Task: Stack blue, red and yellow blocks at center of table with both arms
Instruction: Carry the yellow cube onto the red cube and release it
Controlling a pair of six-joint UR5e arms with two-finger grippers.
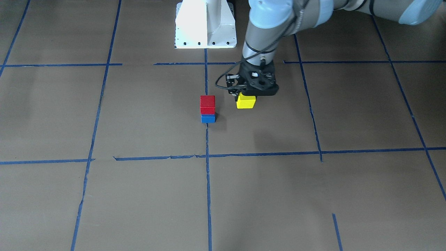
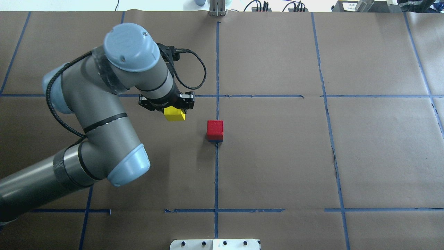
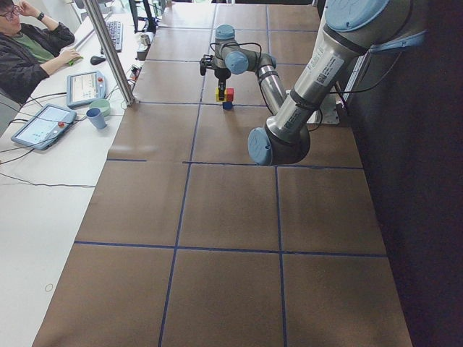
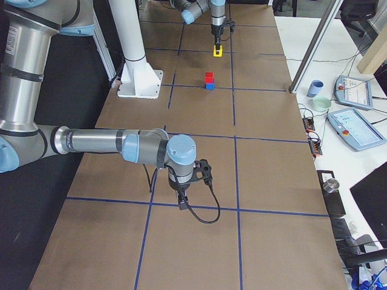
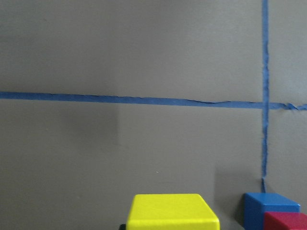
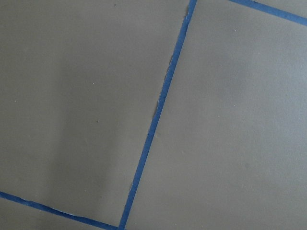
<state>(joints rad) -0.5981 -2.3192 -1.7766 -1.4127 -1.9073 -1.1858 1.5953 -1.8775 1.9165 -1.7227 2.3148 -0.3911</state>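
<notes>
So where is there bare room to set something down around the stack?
Free: the brown paper on the robot's right of the centre tape line, as the overhead view shows it. Crowded: the stack's other side, where the left pincer holds the yellow block close beside the red block on the blue block.

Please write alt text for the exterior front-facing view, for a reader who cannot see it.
The left gripper holds a yellow block beside a stack, a red block on a blue block, on a brown table marked with blue tape lines.
</notes>
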